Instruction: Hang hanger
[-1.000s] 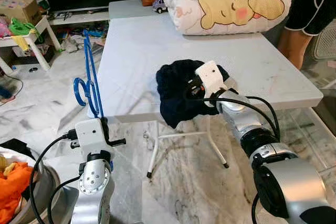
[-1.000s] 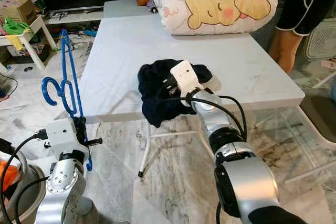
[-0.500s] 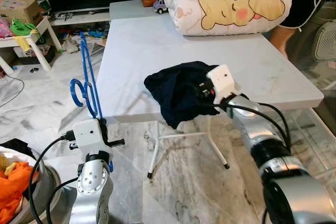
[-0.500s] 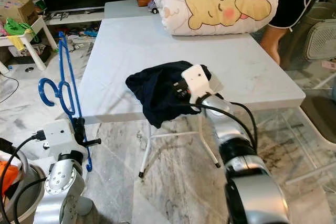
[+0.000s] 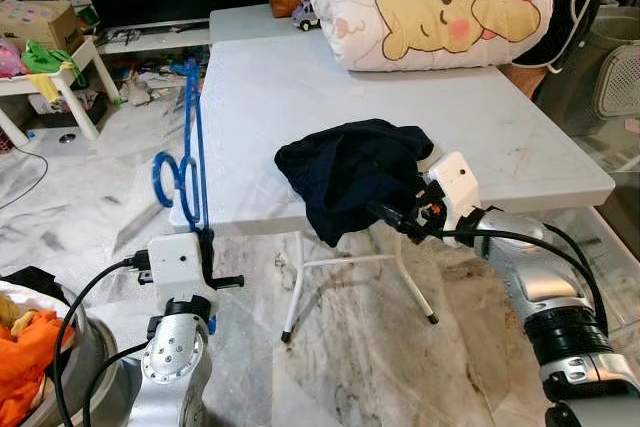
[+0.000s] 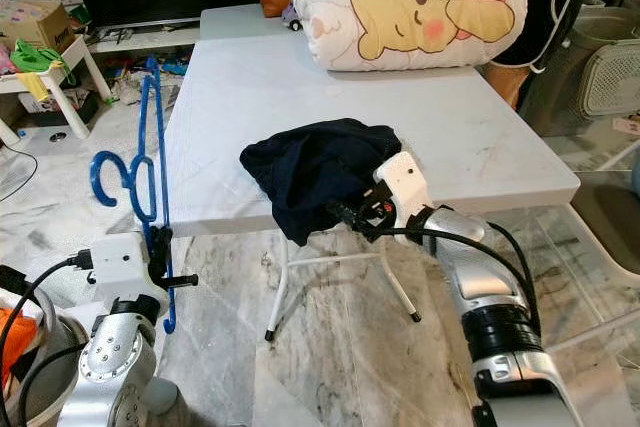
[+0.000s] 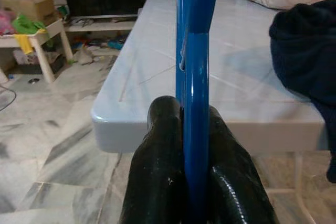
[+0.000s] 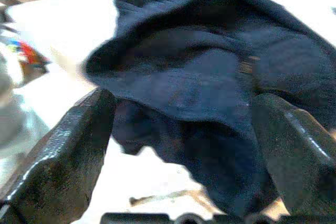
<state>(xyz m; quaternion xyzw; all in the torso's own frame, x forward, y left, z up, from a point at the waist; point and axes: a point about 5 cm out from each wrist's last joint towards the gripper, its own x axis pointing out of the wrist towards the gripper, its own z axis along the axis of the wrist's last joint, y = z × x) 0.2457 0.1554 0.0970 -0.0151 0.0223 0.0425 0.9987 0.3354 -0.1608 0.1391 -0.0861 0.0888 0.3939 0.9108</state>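
Left claw (image 5: 205, 247) clamped the blue hanger (image 5: 190, 147) upright at frame left; right claw (image 5: 395, 217), spread wide, should seize the dark garment's (image 5: 350, 172) edge at centre.

Right end effector (image 5: 392, 215) (fingers spread) is at edge of dark garment (image 5: 345, 169).

L arm is raised at the robot's front-left, silver forearm upright, white wrist block on top. Left gripper (image 7: 195, 124) points forward, both black fingers (image 7: 163, 129) pressed tight w/ a thin blue plastic hanger (image 5: 190, 147) clamped between them, rising straight above the tips. R arm reaches fwd, forearm roughly level, black cables looping along it. Right gripper (image 8: 184, 145) has fingers spread wide, a dark navy crumpled garment (image 8: 210, 77) just ahead of the tips, no contact visible.
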